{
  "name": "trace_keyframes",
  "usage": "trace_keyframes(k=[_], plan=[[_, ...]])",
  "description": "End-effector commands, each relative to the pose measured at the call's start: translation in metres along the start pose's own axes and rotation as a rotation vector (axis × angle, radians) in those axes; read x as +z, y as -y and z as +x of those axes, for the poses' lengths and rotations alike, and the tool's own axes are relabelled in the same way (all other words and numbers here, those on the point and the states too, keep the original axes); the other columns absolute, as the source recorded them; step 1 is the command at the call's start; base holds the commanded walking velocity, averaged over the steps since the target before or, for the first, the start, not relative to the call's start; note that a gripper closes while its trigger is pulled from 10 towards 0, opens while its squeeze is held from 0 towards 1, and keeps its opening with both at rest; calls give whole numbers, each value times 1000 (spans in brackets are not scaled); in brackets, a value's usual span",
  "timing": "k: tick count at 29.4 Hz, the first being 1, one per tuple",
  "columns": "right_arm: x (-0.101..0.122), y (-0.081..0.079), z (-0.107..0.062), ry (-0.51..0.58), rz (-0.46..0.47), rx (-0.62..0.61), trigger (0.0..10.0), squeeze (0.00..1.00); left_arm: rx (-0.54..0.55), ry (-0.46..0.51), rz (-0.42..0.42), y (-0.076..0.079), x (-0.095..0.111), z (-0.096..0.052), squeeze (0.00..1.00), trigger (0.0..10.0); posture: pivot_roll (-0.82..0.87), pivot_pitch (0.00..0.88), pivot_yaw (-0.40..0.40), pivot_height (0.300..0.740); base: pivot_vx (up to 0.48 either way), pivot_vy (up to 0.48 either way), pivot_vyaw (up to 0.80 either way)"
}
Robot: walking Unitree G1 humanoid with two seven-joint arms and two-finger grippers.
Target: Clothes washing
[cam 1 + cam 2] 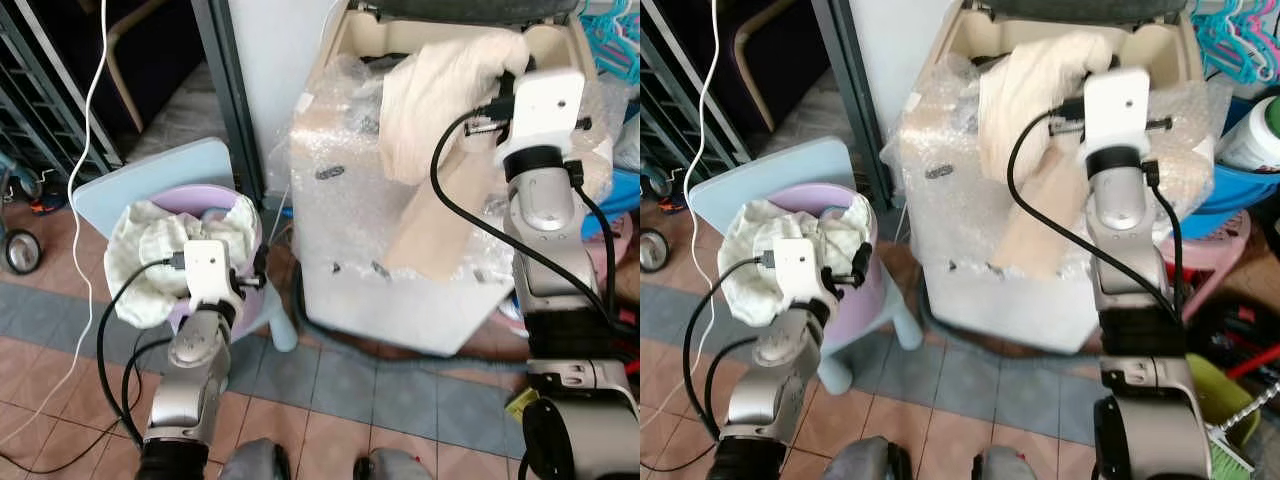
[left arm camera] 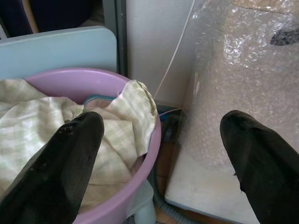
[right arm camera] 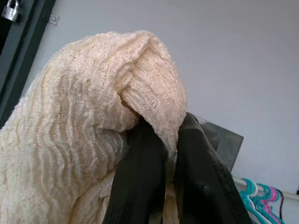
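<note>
So the right gripper [image 3: 161,158] is up high over the washer with its two black fingers pinched together on a cream, crinkly-textured knit cloth [image 1: 445,85], and the fabric bunches up over the fingertips in the right wrist view. The rest of that cloth hangs down from the gripper and drapes over the front of the white top-loading washing machine wrapped in bubble wrap [image 1: 380,250], with its lower end lying against the wrapped front panel. The machine's lid is up, the cream-coloured rim of the opening [image 1: 400,35] shows behind the cloth, and the held bunch sits well above that rim, toward its front edge. The left gripper [image 2: 159,158] is down low by the round lilac plastic basin [image 2: 140,168], fingers spread wide apart and holding nothing; one finger [image 2: 60,163] sits over the laundry in the basin and the other [image 2: 261,158] is out toward the machine's wrapped side. The basin is stuffed with pale green-and-white checked fabric [image 1: 150,250] that spills over its rim, and it sits on a light blue plastic stool [image 1: 150,175] just beside the machine. A white cable [image 1: 90,130] hangs down on the left, and some teal and pink clothes hangers [image 1: 1235,40] are at the far right, all on a tiled floor [image 1: 400,400].
</note>
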State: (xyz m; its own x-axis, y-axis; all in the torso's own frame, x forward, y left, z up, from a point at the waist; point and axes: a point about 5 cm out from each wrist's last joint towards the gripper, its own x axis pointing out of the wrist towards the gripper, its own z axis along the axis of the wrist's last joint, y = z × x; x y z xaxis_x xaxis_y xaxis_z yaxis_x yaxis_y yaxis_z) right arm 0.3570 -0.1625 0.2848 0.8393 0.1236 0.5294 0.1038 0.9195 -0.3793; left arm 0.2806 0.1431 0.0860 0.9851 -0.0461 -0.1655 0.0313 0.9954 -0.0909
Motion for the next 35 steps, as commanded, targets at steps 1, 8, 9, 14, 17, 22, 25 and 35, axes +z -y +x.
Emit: trace_keyframes(k=[1, 8, 9, 14, 17, 22, 25, 35], plan=[[11, 2, 12, 45, 10, 13, 10000, 0, -5, 0, 3, 1, 2, 2, 0, 10000, -21, 99, 27, 740, 480, 0, 0], [25, 19, 38, 101, -19, -20, 10000, 0, -14, 4, -4, 3, 3, 3, 0, 10000, -12, 95, 21, 740, 480, 0, 0], [29, 25, 45, 117, -46, -28, 10000, 0, -11, 4, -6, 2, 3, 3, 0, 10000, -5, 93, 18, 740, 480, 0, 0], [34, 64, 64, 81, -35, -170, 10000, 0, -5, 3, -11, 1, 2, 2, 0, 10000, 6, 91, 11, 740, 480, 0, 0], [33, 84, 66, 54, -30, -235, 10000, 0, 1, 3, -13, 0, 2, 1, 0, 10000, 7, 91, 10, 740, 387, 0, 0], [-11, 59, 59, -173, 5, 20, 10000, 0, -8, 4, -26, 7, 2, 1, 0, 10000, 4, 94, 8, 740, 68, 0, 0], [-39, 43, 42, -284, 136, 158, 10000, 1000, -14, 1, -32, 9, 2, 0, 0, 10000, 3, 96, 8, 740, 0, 0, 0], [-55, 38, 21, -312, 56, 324, 10000, 1000, 3, -13, -22, 5, 0, 0, 0, 10000, -7, 102, 14, 740, 0, 0, 0]])
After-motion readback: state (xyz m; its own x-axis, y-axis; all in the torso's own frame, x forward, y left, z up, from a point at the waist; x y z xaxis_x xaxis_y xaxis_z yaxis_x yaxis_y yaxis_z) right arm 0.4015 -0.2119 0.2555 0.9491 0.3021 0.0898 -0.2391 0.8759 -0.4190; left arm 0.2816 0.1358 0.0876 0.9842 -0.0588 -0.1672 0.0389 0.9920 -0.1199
